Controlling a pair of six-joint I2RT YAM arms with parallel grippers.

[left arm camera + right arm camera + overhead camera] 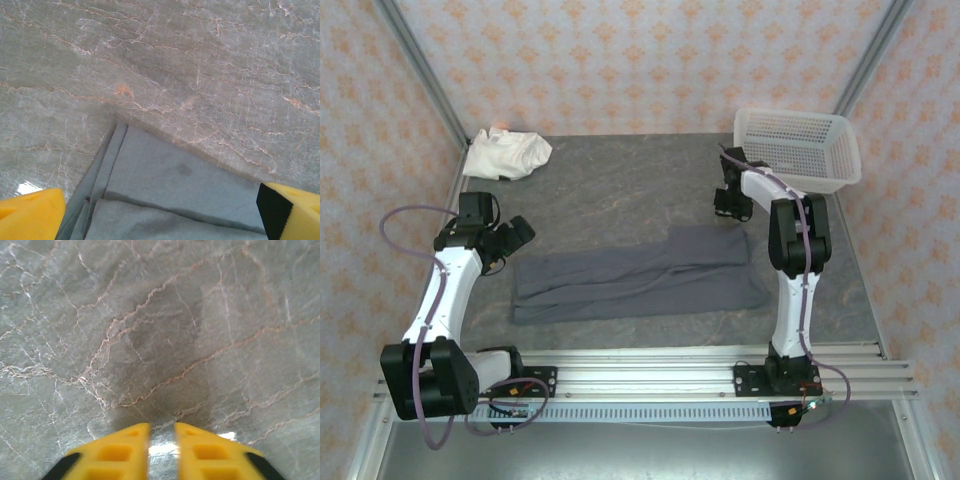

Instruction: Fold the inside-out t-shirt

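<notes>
Left jaws hover just off the left end of the large dark slate-grey cotton t-shirt (640,275), a band lying left-to-right on the grey marbled surface (620,180); right jaws sit past its far right corner. Left wrist: yellow fingers (30,215) released wide, shirt corner between them. Right wrist: fingers (122,450) nearly clenched, empty, over bare surface.

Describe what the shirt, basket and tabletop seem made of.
Shirt: soft matte fabric, probably cotton; it lies limp in folds.
Basket: white plastic, with perforated mesh walls.
Tabletop: grey veined stone look, slightly glossy; possibly laminate.
</notes>
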